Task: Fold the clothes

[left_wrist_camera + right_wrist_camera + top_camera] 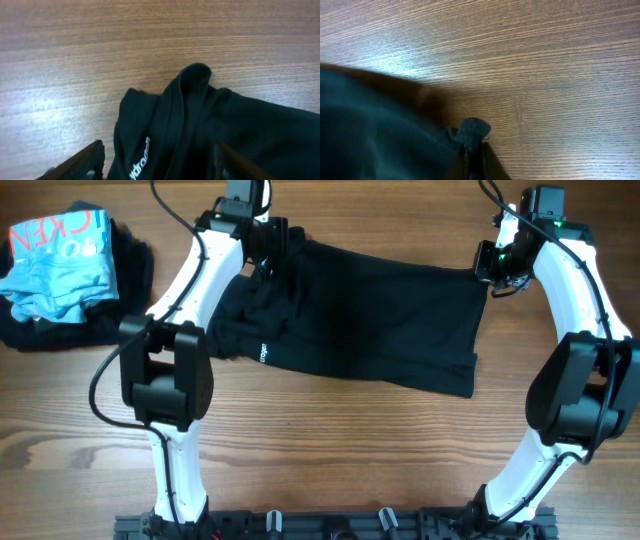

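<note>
On the table [330, 460] we see the black shirt [370, 320] spread across the middle, toward 12 o'clock. The right gripper [492, 272], at the shirt's 2 o'clock corner, is pinched tight on a nub of cloth. The left gripper [262, 248], at its 10 o'clock corner, has its fingers [90, 159] well apart over bunched fabric, gripping nothing.

One black T-shirt [370, 330] is counted, spread mid-table. One light-blue garment [58, 255] is seen far left, on one dark pile [130, 290]; the pieces in it cannot be counted. Two robot arms are counted: left arm [200, 265], right arm [575, 280]. One wooden table [330, 450] is seen.
</note>
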You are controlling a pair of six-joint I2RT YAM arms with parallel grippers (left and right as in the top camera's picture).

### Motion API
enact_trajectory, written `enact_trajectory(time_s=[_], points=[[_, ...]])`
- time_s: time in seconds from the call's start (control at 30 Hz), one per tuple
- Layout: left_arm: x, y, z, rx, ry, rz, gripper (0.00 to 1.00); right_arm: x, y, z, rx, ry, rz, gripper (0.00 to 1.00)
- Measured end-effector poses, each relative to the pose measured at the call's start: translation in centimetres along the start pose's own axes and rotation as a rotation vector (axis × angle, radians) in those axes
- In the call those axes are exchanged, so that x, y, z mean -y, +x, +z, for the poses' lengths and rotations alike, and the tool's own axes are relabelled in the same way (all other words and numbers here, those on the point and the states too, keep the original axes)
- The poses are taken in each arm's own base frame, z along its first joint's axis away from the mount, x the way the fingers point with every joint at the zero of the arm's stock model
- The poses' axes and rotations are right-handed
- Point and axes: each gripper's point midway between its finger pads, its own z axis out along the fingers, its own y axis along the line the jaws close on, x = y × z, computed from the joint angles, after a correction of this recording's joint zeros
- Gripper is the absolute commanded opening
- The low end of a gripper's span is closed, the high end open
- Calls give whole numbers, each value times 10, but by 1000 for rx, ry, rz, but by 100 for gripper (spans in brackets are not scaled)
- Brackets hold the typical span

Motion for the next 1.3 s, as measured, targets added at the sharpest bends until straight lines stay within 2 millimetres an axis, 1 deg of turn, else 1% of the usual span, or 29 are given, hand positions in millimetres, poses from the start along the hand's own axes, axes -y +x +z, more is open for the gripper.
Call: enact_trajectory(time_s=[0.1, 0.2, 0.3, 0.43, 0.53, 0.6, 0.7, 0.73, 0.97, 1.03, 1.1, 1.23, 1.3], points=[[0, 4, 10, -6, 5, 21, 63, 0, 0, 0, 1, 0, 0, 4], [-1, 13, 22, -33, 2, 31, 57, 0, 0, 0, 2, 0, 0, 4], [-2, 19, 31, -49, 2, 39, 54, 0, 0, 0, 2, 0, 0, 4], [-4, 27, 40, -68, -1, 42, 36, 0, 0, 0, 2, 0, 0, 4], [-6, 31, 45, -79, -9, 48, 26, 0, 0, 0, 2, 0, 0, 4], [-7, 29, 47, -68, -17, 48, 21, 0, 0, 0, 2, 0, -1, 4], [-10, 25, 47, -51, -37, 53, 6, 0, -1, 0, 3, 0, 0, 4], [-11, 24, 47, -50, -44, 53, 4, 0, -1, 0, 3, 0, -1, 4], [-25, 22, 45, -36, -123, 34, 4, 0, -2, 0, 6, -1, -1, 4], [-28, 19, 42, -27, -145, 26, 4, 0, -2, 0, 7, -1, -2, 4], [-31, 13, 35, -9, -165, 22, 4, 0, -2, 0, 7, -1, -2, 4], [-31, -11, 0, 56, -182, 8, 4, 0, -1, 0, 5, -1, -1, 4], [-31, -24, -27, 93, -187, -15, 4, 0, 0, 0, -1, 0, 0, 4]])
